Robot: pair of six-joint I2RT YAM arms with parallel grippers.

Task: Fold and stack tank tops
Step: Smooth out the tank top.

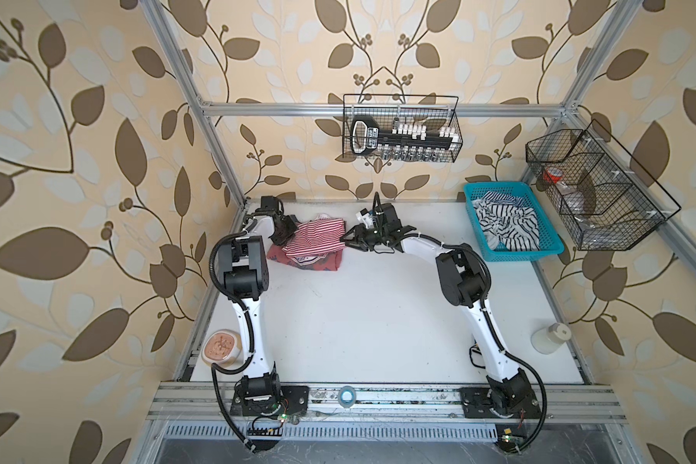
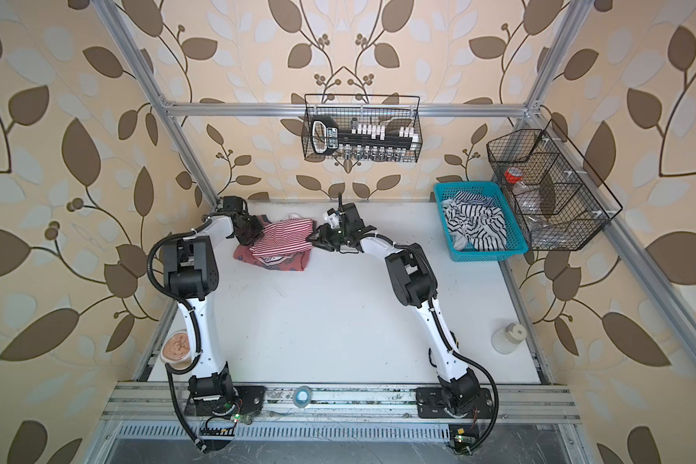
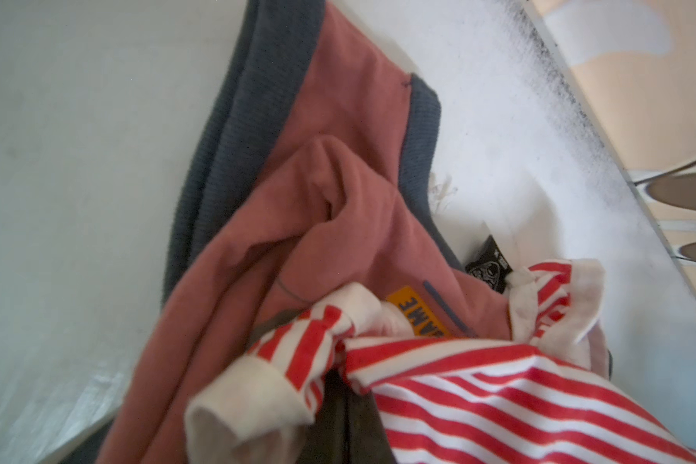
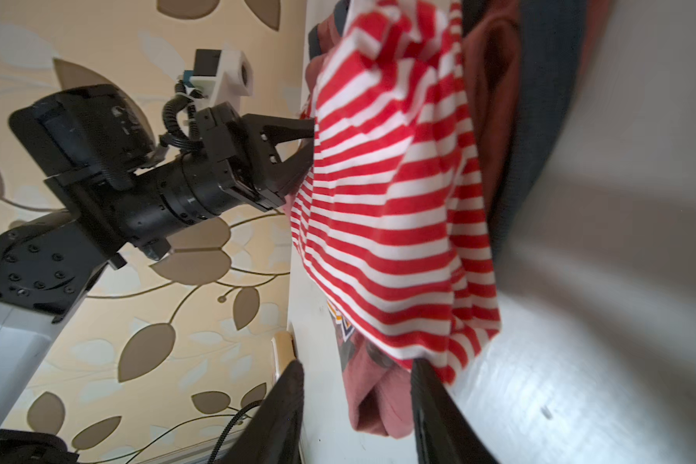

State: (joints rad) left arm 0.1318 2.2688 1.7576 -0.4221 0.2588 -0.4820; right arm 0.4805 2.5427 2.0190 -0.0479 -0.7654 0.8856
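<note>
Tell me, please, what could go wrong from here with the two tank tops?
1. The left tool is shut on the striped tank top, which sits bunched and skewed over the dusty red tank top; letting go now would probably leave an untidy stack.
2. Tugging it may drag the rumpled top beneath along.
3. The open right tool is close to both layers and might pinch both.

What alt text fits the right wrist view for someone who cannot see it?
A red-and-white striped tank top lies crumpled over a dusty red tank top on the white table, its far edge pinched by the left gripper. The right gripper, open, frames the near end of the pile.
</note>
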